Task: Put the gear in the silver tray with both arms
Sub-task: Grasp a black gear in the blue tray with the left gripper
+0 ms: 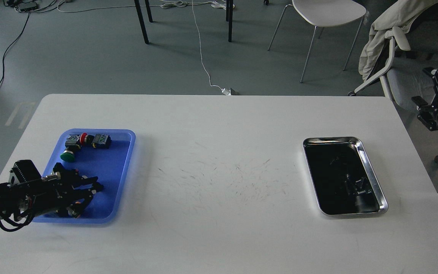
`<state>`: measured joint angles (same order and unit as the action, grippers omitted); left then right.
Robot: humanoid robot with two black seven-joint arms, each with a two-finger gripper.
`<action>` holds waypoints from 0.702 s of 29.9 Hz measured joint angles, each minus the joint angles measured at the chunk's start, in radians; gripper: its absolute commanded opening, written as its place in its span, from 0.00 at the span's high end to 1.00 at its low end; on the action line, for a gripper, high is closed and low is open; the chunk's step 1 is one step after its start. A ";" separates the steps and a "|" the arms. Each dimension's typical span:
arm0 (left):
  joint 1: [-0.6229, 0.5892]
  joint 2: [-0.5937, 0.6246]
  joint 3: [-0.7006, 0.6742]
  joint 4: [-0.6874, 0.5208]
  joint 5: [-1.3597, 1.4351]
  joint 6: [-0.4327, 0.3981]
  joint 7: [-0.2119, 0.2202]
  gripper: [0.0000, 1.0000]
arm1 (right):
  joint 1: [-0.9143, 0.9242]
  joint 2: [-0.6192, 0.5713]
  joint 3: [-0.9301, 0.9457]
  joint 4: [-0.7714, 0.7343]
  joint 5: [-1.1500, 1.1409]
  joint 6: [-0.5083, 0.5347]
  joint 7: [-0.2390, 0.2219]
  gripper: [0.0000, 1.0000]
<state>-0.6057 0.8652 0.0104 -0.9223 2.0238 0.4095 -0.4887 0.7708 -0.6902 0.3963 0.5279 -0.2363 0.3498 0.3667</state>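
A small black gear (98, 187) lies in the blue plastic tray (122, 167) at the table's left. My left gripper (96, 185) reaches over that tray from the left, and its two dark fingers converge on the gear, closed on it low over the tray floor. The silver tray (371, 171), shiny with a dark reflective bottom, sits at the table's right and holds nothing. My right gripper (434, 97) hangs off the table's right edge, beyond the silver tray; it is dark and its fingers cannot be told apart.
The blue tray also holds a red push button with black blocks (88, 140), a green button (68, 155) and a yellow part (76, 204) under my left gripper. Chairs (325, 15) and cables stand on the floor behind the white table (219, 125).
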 measured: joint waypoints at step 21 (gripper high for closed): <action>-0.037 0.042 -0.016 -0.013 -0.151 -0.007 0.000 0.92 | -0.003 0.036 -0.005 -0.064 0.000 0.003 0.001 0.12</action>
<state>-0.6430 0.9073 -0.0052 -0.9358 1.8731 0.4024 -0.4885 0.7677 -0.6545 0.3912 0.4637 -0.2363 0.3525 0.3681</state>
